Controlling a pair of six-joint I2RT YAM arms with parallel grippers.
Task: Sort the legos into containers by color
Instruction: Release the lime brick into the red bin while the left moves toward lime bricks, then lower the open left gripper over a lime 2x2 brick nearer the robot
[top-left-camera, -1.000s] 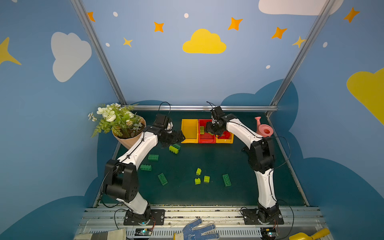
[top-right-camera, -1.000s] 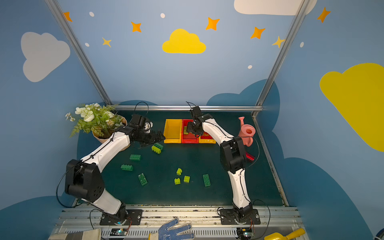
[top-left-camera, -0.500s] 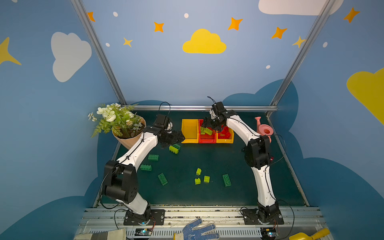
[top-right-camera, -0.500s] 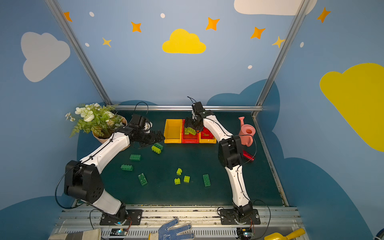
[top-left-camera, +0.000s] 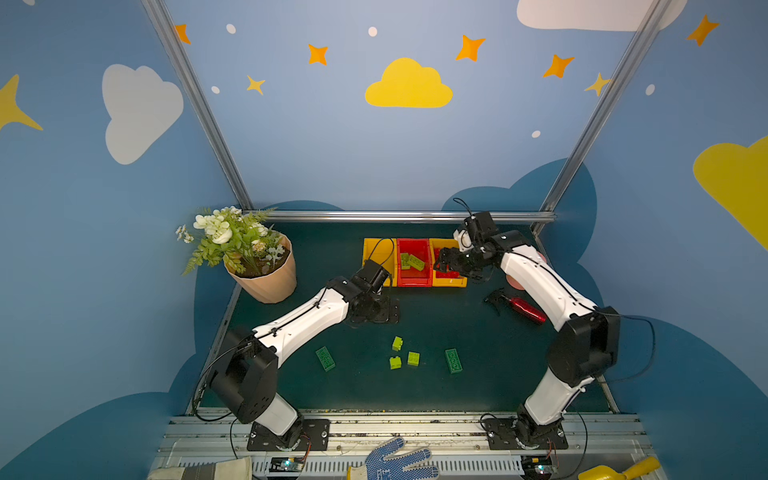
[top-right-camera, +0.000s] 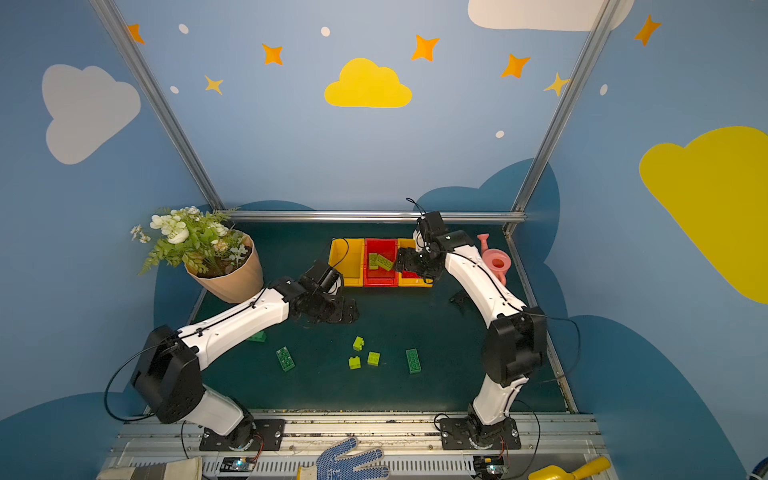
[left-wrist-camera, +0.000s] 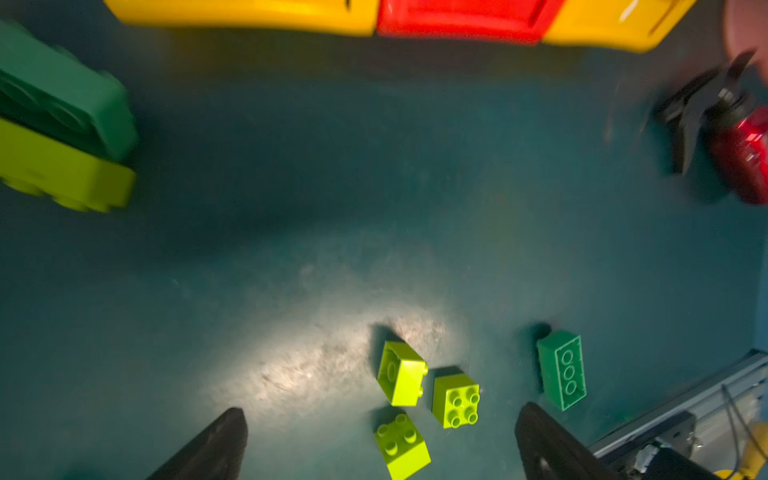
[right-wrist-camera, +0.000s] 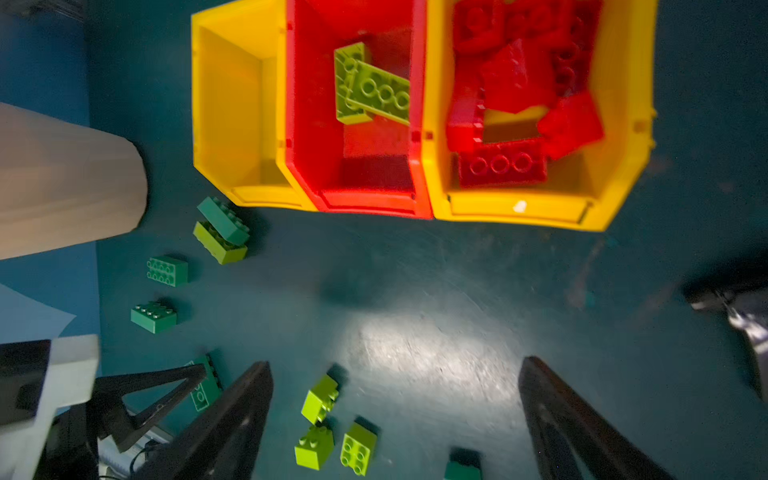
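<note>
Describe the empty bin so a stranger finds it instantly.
Find the row of three bins at the back of the table. It is the yellow end bin nearest the flowerpot; the red bin holds lime bricks, the other yellow one red bricks.

Left arm (top-left-camera: 303, 322): rises from its base at the near left; the white forearm reaches forward and inward, almost level.
Left wrist (top-left-camera: 370, 277): black, bent downward at the forearm's end.
Left claw (top-left-camera: 384, 312): points down and sits low; in the left wrist view its dark fingers (left-wrist-camera: 216, 444) stand wide apart, gripping nothing.
Right arm (top-left-camera: 540, 282): rises from its base at the near right, black elbow raised, white forearm sloping toward the far side and inward.
Right wrist (top-left-camera: 482, 232): black, turned down and inward.
Right claw (top-left-camera: 449, 262): points down; in the right wrist view both fingers (right-wrist-camera: 232, 424) are spread wide, gripping nothing.
Separation: the claws are well apart, the right one farther back.
</note>
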